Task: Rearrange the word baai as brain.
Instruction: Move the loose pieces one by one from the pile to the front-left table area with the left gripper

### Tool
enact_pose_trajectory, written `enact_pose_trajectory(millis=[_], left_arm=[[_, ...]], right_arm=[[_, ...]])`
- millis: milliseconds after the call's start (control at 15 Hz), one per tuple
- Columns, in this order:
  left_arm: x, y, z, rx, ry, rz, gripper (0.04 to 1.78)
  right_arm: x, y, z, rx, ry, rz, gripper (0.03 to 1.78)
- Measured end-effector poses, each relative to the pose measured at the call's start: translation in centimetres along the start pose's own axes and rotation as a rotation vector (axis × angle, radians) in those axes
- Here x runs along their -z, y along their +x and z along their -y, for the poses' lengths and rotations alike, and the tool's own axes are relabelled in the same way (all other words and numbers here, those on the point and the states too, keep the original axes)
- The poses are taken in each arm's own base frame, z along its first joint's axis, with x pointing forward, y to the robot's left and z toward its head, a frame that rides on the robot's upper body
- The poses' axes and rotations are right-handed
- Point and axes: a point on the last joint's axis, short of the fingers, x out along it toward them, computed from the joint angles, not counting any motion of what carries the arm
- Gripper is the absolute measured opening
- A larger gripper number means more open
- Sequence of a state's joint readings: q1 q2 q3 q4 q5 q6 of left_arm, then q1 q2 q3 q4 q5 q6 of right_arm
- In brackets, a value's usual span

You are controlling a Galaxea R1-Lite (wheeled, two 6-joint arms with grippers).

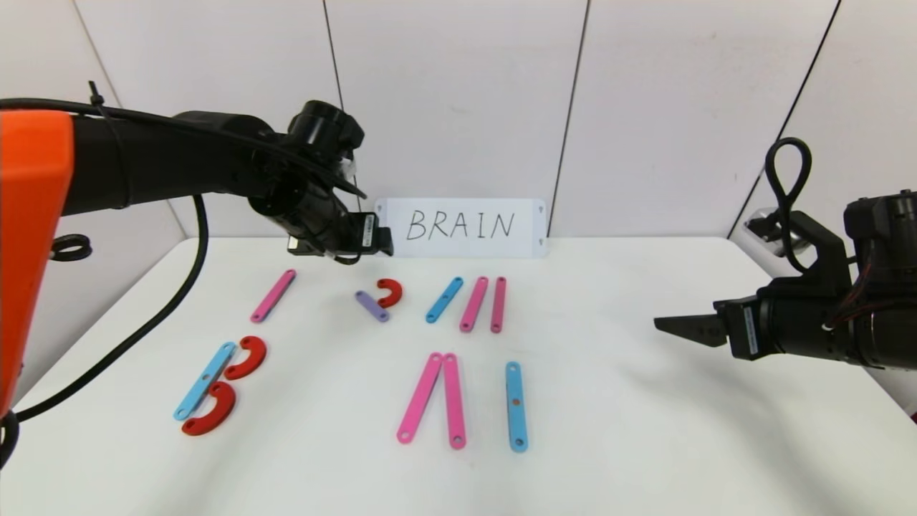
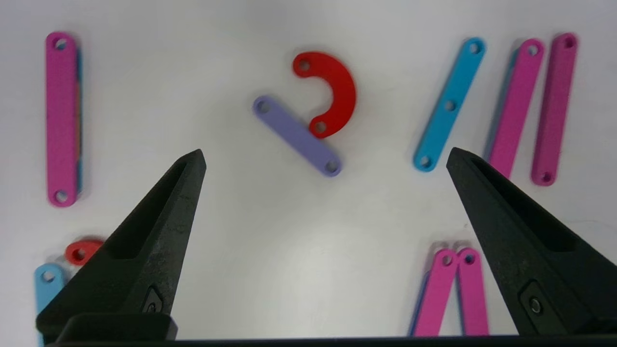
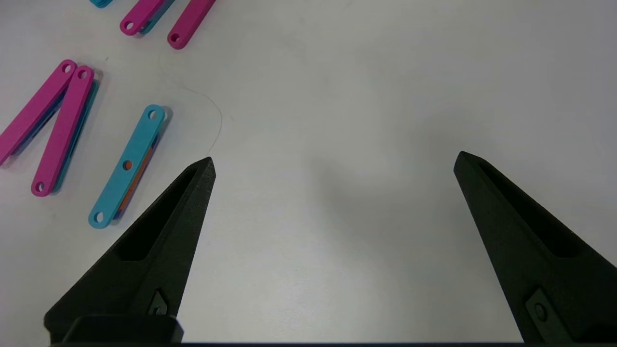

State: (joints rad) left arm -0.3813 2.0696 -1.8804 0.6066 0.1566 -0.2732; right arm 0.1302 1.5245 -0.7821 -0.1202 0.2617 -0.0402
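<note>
The flat plastic pieces lie spread on the white table (image 1: 645,430). At front left a blue strip (image 1: 204,380) with two red curves (image 1: 247,357) forms a B. A lone pink strip (image 1: 274,294) lies behind it. A short lilac strip (image 1: 372,306) touches a red curve (image 1: 390,292) at the middle back. My left gripper (image 1: 378,241) hovers above these, open and empty; in the left wrist view (image 2: 325,152) the lilac strip (image 2: 297,136) and red curve (image 2: 332,91) lie between its fingers, far below. My right gripper (image 1: 666,325) is open and empty over bare table at the right (image 3: 335,156).
A blue strip (image 1: 444,299) and two pink strips (image 1: 474,304) lie at the back middle. Two pink strips (image 1: 437,398) meet in a narrow inverted V at the front, with a blue strip (image 1: 516,405) beside them. A white card (image 1: 462,227) reading BRAIN leans on the wall.
</note>
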Motion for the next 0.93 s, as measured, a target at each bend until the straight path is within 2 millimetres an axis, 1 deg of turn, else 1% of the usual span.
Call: enact_pose_trajectory(millis=[133, 200, 467, 667, 933], left_arm=[[0.6, -0.4, -1.7, -0.016, 0.035, -0.042, 1.75], [0.7, -0.6, -2.9, -0.008, 0.052, -0.06, 1.75], [0.3, -0.7, -7.4, -0.052, 0.052, -0.067, 1.75], [0.1, 0.2, -10.5, -0.104, 0.046, -0.087, 1.75], [0.0, 2.1, -13.3, -0.105, 0.056, -0.115, 1.75]], right_arm=[[0.0, 0.1, -0.1, -0.001, -0.001, -0.002, 1.73], [0.0, 0.1, -0.1, -0.002, -0.001, -0.002, 1.73], [0.1, 0.2, -0.1, -0.006, -0.002, -0.008, 1.73], [0.2, 0.2, -0.2, -0.007, -0.003, -0.01, 1.73], [0.4, 0.2, -0.3, -0.009, -0.005, -0.015, 1.73]])
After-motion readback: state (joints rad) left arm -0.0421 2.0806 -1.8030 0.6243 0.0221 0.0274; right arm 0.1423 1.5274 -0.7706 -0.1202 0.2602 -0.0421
